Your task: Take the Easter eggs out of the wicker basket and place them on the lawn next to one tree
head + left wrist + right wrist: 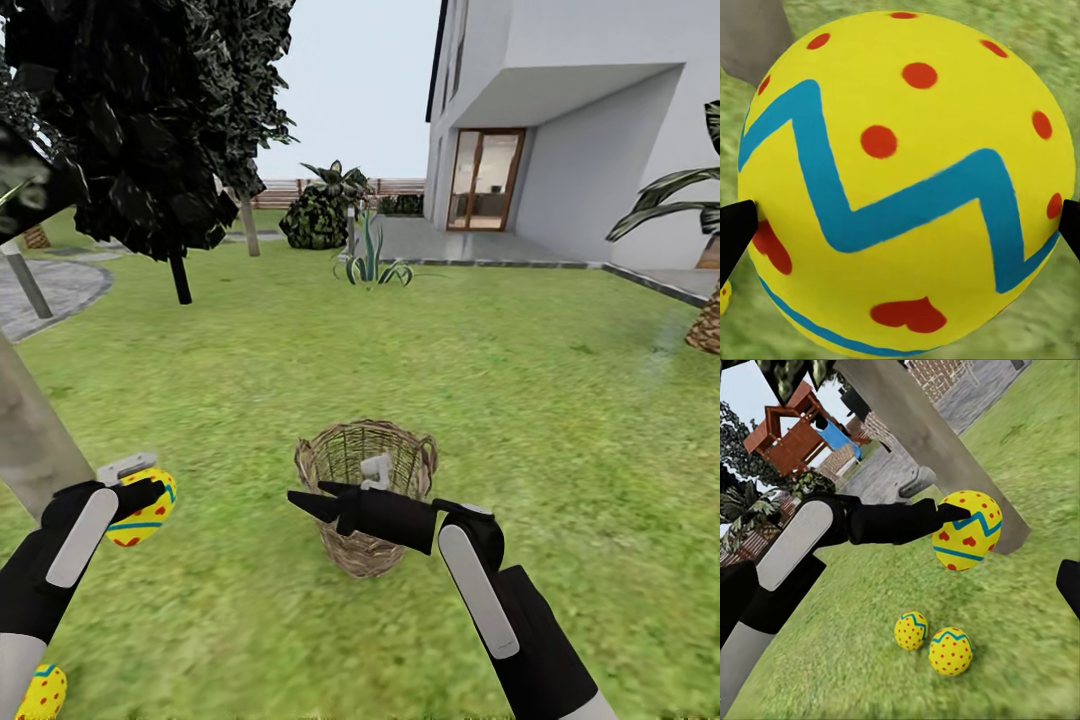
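Observation:
My left gripper [140, 497] is shut on a yellow Easter egg [147, 512] with red dots and a blue zigzag, held above the lawn [420, 350] beside the pale leaning tree trunk [35, 430]. Up close, that egg [907, 180] sits between two black fingertips [735, 236]. In the right wrist view the held egg [967, 531] hangs above two more eggs [911, 630] [950, 650] lying on the grass near the trunk [937, 450]. One of the lying eggs [40, 693] peeks in under my left arm. My right gripper [318, 505] is open in front of the wicker basket [350, 555].
A thin dark-trunked tree [180, 280] and a round paved area [50, 290] lie to the far left. A spiky plant [370, 265] stands mid-lawn, the house [580, 130] behind it, and a palm [705, 325] at the right edge. Open grass surrounds the basket.

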